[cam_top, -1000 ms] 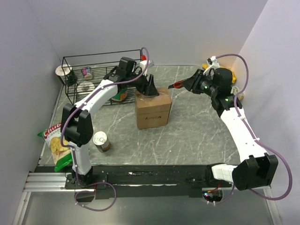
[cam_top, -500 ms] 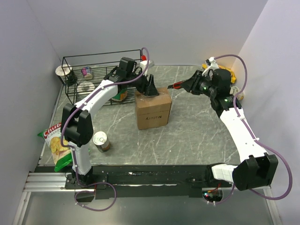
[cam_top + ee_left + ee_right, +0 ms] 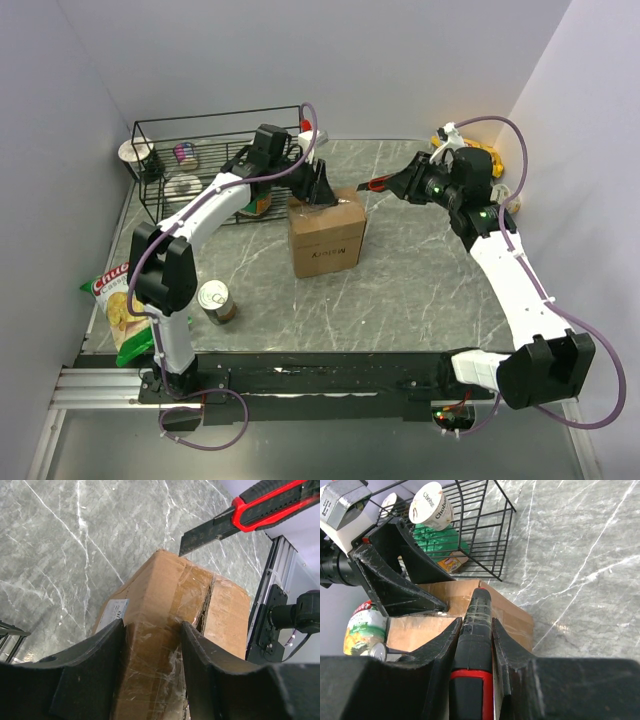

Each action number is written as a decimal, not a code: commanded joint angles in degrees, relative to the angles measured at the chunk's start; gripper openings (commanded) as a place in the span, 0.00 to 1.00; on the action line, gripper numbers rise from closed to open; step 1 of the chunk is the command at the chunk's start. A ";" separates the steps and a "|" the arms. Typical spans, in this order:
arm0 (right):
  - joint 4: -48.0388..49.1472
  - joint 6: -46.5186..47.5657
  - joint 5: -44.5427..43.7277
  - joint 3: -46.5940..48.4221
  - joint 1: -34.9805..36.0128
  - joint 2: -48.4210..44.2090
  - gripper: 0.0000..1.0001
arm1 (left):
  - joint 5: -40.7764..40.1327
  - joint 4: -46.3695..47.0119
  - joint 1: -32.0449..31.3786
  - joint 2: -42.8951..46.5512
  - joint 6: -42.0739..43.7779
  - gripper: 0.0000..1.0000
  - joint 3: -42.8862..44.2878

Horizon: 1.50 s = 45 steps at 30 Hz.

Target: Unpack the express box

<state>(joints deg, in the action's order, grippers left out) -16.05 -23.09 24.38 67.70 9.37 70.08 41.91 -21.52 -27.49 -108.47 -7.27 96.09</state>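
Note:
The express box [image 3: 326,238], a brown taped carton, stands mid-table. In the left wrist view [image 3: 165,605] its top tape is slit along the seam. My left gripper [image 3: 318,190] stands over the box's far top edge with half-open fingers [image 3: 100,675] on either side of it. My right gripper [image 3: 415,183] is shut on a red and black box cutter [image 3: 477,625]. Its blade [image 3: 200,535] hovers just above the box's far right corner, and its tip shows in the top view [image 3: 365,187].
A black wire basket [image 3: 215,160] with yoghurt cups [image 3: 431,502] and a green pack stands at the back left. A tin can [image 3: 216,300] and a chips bag [image 3: 118,305] lie front left. Yellow items [image 3: 482,152] sit back right.

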 commanded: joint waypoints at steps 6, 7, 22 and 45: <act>-8.11 2.17 0.93 1.56 1.09 -3.11 0.00 | -7.11 -2.21 -0.46 -0.34 -0.29 0.48 -1.44; -8.46 2.26 0.84 1.47 1.01 -3.29 0.00 | -7.19 -2.21 -0.46 -0.34 -0.47 0.48 -1.44; -12.68 3.84 1.81 1.91 1.00 -4.34 0.00 | -9.74 -2.83 -0.11 -1.49 -0.64 0.36 -1.43; -23.58 8.50 5.06 0.94 1.00 -9.61 0.00 | -10.09 -2.65 1.29 -2.01 -0.91 0.25 -2.93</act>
<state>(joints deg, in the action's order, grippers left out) -27.33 -16.71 24.93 68.25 9.61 62.94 41.15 -20.18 -27.55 -108.44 -10.20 95.81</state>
